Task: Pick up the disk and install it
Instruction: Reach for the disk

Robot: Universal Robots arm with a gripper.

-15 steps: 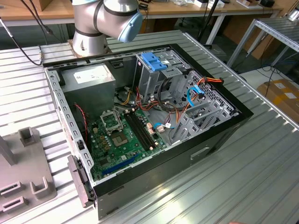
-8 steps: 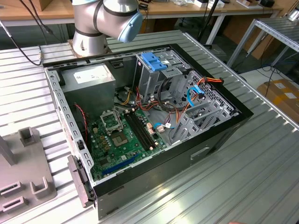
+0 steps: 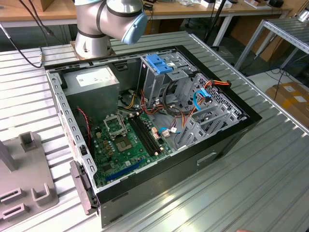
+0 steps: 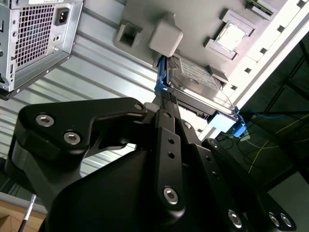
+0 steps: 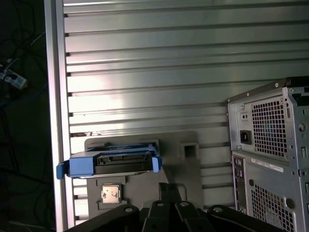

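The pick-up step is judged to be in hand, since nothing has yet been grasped. In the second wrist view the claw (image 4: pixel 165 96) is seen with its black fingers closed together and nothing between them. Its tip is well above the disk (image 4: pixel 198 79) and does not touch it.

The disk is seated in a grey moulded holder (image 4: pixel 193 24) laid on the ribbed aluminium table (image 5: pixel 145 72), near the perforated rear of the computer case (image 5: pixel 270 159). Its connector end is turned toward the claw.

For a grasp, the fingers would need to be parted wider than the frame and squared to its flat sides.

The disk is a rigid metal slab rimmed in smooth plastic, so little give is expected. The case is seen lying open, with a green board (image 3: pixel 123 140) inside.
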